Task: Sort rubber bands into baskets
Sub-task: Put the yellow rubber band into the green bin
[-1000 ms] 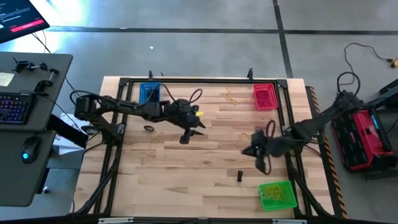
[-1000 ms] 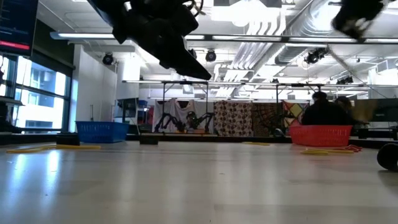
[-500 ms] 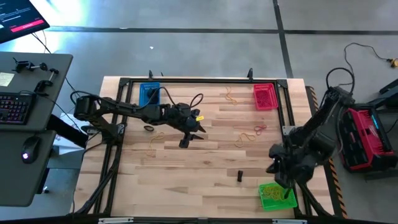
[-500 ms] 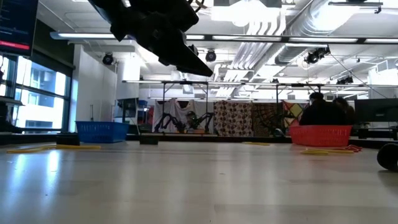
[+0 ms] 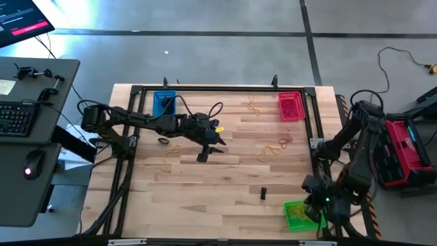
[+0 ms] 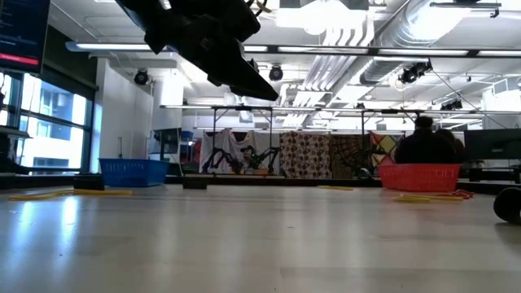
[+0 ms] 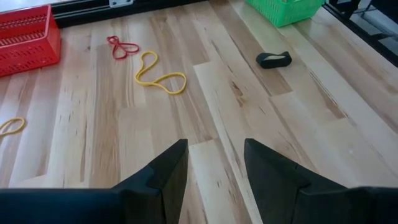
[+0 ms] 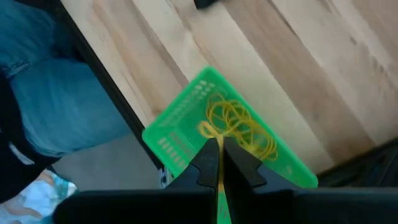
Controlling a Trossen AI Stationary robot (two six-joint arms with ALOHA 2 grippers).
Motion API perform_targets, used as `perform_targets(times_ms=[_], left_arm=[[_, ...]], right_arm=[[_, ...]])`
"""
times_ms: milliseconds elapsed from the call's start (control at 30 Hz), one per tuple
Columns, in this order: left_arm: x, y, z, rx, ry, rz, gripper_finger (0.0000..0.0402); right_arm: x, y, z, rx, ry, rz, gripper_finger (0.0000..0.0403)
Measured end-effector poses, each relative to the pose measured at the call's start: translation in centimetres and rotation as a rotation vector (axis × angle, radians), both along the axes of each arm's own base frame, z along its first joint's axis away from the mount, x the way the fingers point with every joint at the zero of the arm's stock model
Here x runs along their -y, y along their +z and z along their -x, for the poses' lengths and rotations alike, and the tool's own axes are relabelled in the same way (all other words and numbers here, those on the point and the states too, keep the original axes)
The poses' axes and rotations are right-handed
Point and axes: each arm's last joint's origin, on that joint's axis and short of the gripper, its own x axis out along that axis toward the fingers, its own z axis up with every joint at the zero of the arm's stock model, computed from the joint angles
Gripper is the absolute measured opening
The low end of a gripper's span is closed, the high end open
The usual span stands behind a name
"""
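- Right claw (image 8: 219, 163): pressed together, pinching a yellow rubber band (image 8: 217, 186), poised directly above the green basket (image 8: 186, 134).
- Basket contents: yellow rubber bands (image 8: 239, 127); drop lies straight below.
- Left claw (image 7: 214, 168): spread, empty, over mid-bench (image 7: 217, 87).

No readable text, labels, brands or numbers anywhere.
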Motion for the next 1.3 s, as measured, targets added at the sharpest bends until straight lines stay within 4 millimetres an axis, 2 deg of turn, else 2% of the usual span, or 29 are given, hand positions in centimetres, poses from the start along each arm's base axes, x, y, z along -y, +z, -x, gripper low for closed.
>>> perform_targets(times_ms=[200, 467, 633, 900, 1067, 1300], left_arm=[[0.4, 0.0, 0.0, 0.0, -0.012, -0.001, 0.0151], [0.4, 0.2, -0.2, 0.028, -0.014, -0.002, 0.0151], [0.4, 0.2, -0.2, 0.092, -0.014, -0.007, 0.0151], [0.5, -1.0, 0.3, 0.128, -0.001, 0.011, 0.0151], [0.5, -1.4, 0.5, 0.137, -0.001, 0.011, 0.0151], [0.5, -1.5, 0.6, 0.192, -0.001, 0.006, 0.0151]], right_arm=[[-1.1, -1.2, 1.0, -0.049, -0.048, 0.043, 0.0], [-2.7, -3.0, 0.5, -0.123, -0.039, 0.064, 0.0], [-3.3, -3.7, -0.8, -0.168, -0.192, -0.007, 0.0], [-3.2, -5.3, -3.4, -0.319, -0.422, -0.057, 0.0], [-3.7, -7.1, -4.5, -0.414, -0.526, -0.039, 0.0], [-4.6, -10.0, -6.1, -0.476, -0.581, -0.02, 0.0]])
